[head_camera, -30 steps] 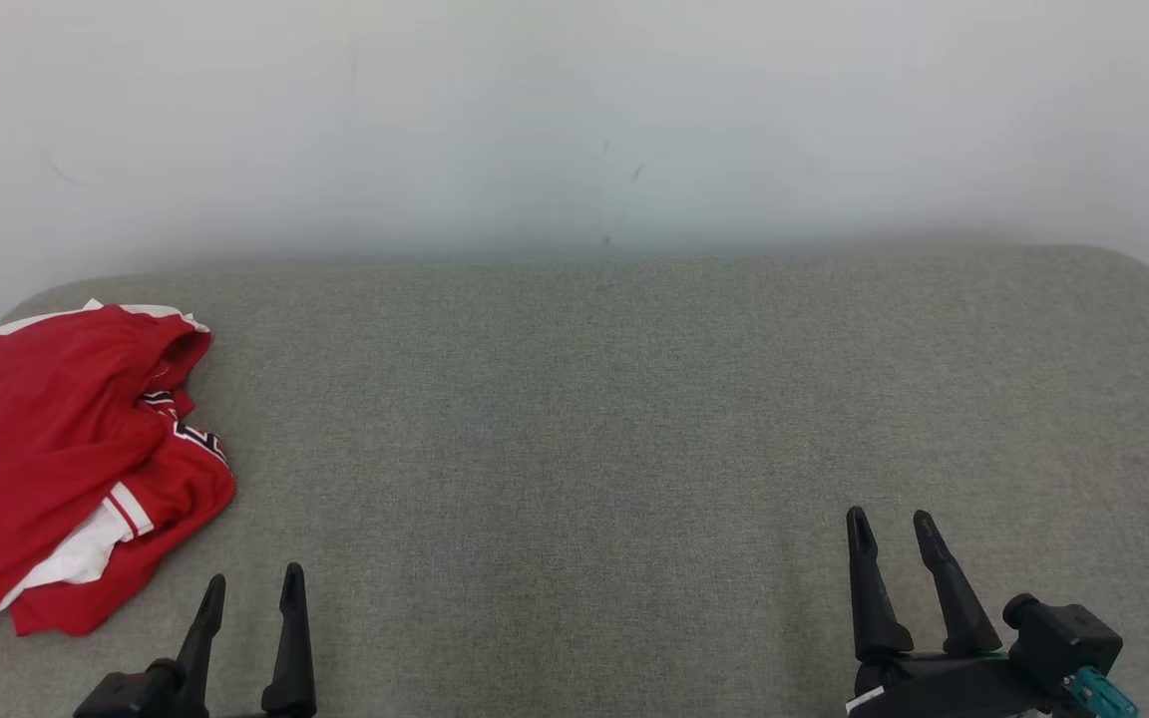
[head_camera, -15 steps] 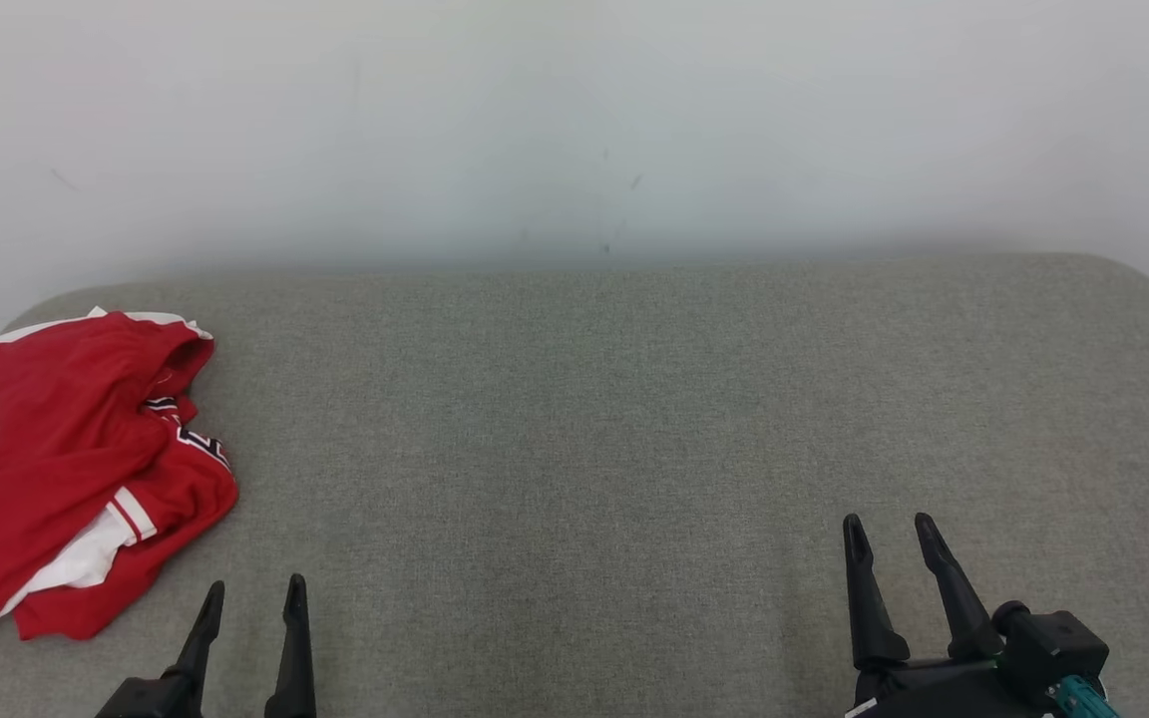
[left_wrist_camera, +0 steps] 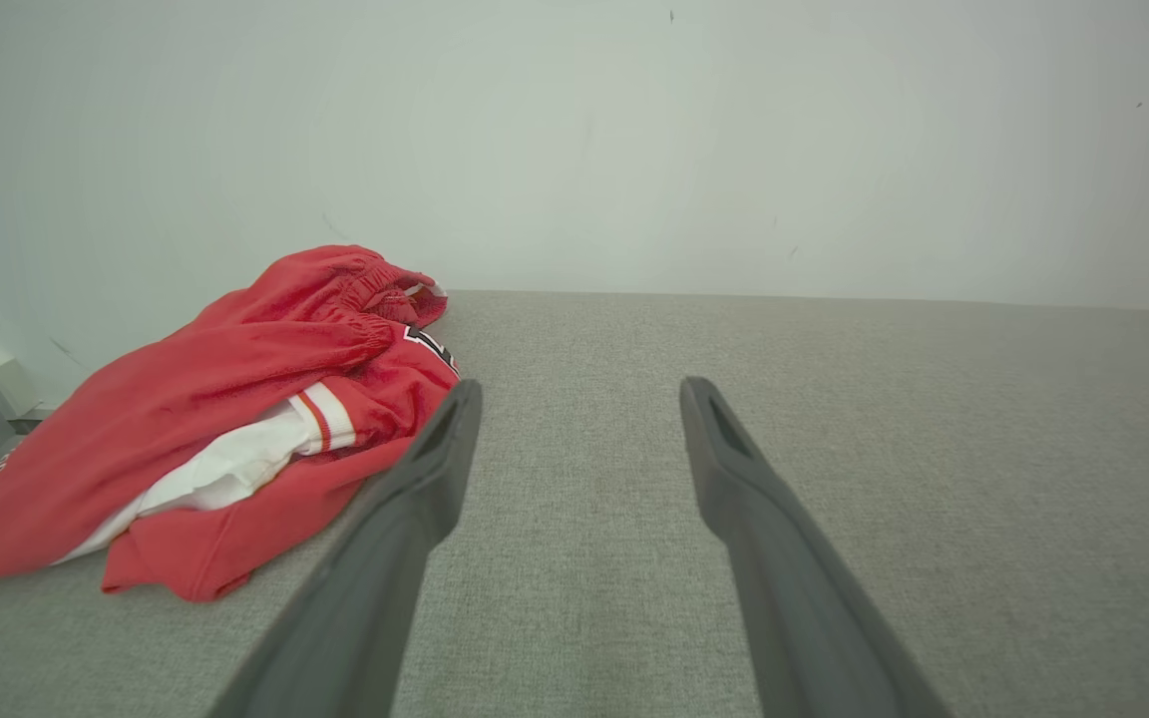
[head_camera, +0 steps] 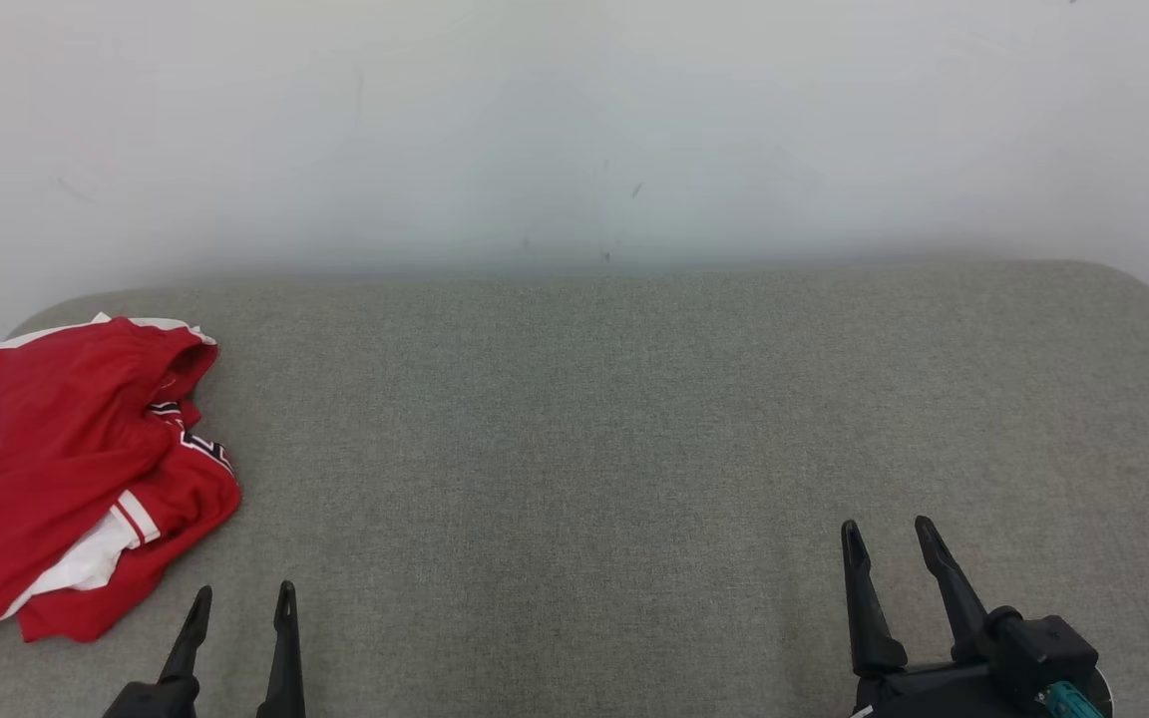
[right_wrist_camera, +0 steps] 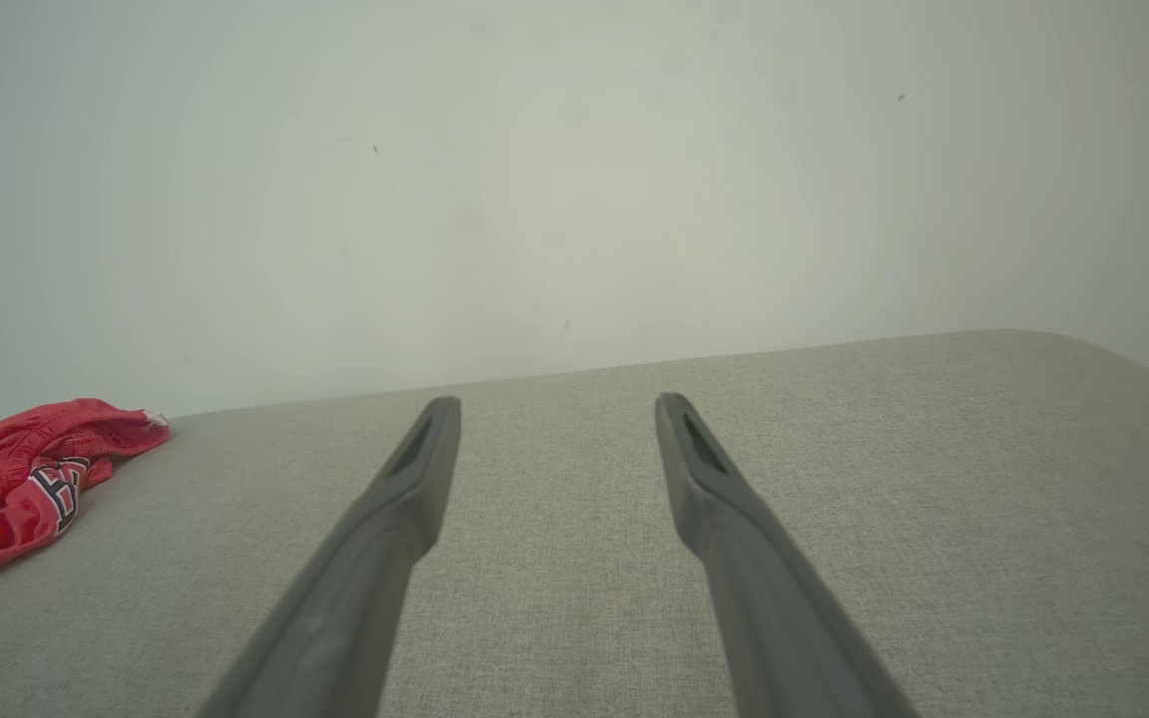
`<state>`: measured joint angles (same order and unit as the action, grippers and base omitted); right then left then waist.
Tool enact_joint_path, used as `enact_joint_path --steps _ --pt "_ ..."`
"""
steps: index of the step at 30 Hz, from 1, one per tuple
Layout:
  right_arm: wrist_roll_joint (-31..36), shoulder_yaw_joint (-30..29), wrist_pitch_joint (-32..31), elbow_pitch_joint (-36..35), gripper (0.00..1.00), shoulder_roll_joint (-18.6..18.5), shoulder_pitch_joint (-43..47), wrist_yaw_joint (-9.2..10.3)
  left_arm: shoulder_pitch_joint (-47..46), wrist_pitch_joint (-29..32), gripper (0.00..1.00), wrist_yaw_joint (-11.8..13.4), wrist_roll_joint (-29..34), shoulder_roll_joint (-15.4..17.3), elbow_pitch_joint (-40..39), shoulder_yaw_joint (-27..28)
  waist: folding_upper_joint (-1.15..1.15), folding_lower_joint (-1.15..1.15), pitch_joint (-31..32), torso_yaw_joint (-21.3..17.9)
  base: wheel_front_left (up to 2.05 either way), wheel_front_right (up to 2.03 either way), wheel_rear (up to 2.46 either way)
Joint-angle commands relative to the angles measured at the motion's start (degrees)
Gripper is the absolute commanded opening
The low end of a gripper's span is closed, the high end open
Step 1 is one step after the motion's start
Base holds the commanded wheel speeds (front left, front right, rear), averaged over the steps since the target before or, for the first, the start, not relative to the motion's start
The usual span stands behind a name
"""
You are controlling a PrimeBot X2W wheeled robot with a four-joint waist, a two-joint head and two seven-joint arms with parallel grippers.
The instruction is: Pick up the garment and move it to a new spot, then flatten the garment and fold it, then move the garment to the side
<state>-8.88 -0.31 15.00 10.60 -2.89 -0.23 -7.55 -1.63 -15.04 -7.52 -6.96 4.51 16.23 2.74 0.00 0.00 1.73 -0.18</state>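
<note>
You have one garment [head_camera: 56, 469]: a crumpled red heap of soft cloth with white trim and dark-edged lettering, lying at the left end of the one bench [head_camera: 584, 449], a grey woven pad with rounded corners. Of your two claws, the left claw [head_camera: 242, 590] and the right claw [head_camera: 886, 525] both stand spread wide, holding nothing, each with two slim dark tapering fingers.

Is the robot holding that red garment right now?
No, the red garment lies crumpled on the grey cushion, apart from the open left pincer.
</note>
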Motion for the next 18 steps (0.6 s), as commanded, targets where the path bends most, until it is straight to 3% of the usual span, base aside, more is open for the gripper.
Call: enact_joint_path --steps 1,18 --pt "0.5 0.0 0.3 0.1 1.00 0.0 0.3 0.12 -0.4 -0.2 1.00 0.1 0.3 -0.1 0.0 0.2 0.00 0.00 0.0 0.0 0.00 0.00 0.00" --pt "-0.7 -0.2 0.3 0.5 1.00 0.0 0.6 0.12 -0.5 -0.2 1.00 0.1 0.4 -0.7 0.1 0.9 0.00 0.00 0.0 1.6 0.00 0.00 0.00"
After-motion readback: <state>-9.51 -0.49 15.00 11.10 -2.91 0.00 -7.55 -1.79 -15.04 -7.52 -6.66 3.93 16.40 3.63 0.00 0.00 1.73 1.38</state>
